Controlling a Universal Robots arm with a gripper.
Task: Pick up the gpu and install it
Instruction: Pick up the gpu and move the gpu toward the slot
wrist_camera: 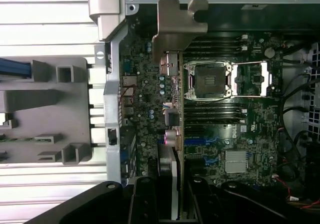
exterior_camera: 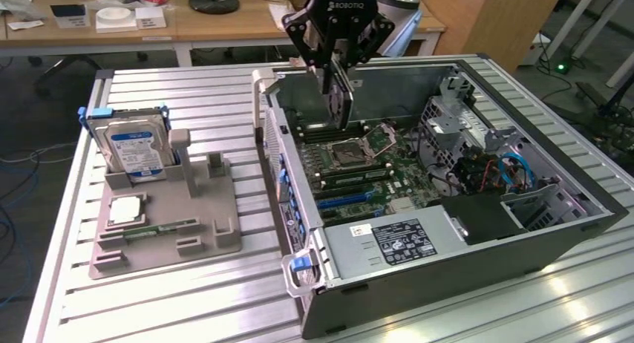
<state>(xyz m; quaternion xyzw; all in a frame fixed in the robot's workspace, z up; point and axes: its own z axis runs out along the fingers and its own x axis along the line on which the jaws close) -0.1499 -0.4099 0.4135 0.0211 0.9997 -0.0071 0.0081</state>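
Black gripper, jaws clamped on thin black silver-bracketed gpu (hanging vertical) above green motherboard; any tilt risks misseating.

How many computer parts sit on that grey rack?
3: a hard drive standing at the far end of the rack, a square chip lying flat in front of it, and a memory stick nearest the camera.

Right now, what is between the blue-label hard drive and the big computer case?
In the exterior view: the grey holder's two upright posts, then a bare strip of slatted table.
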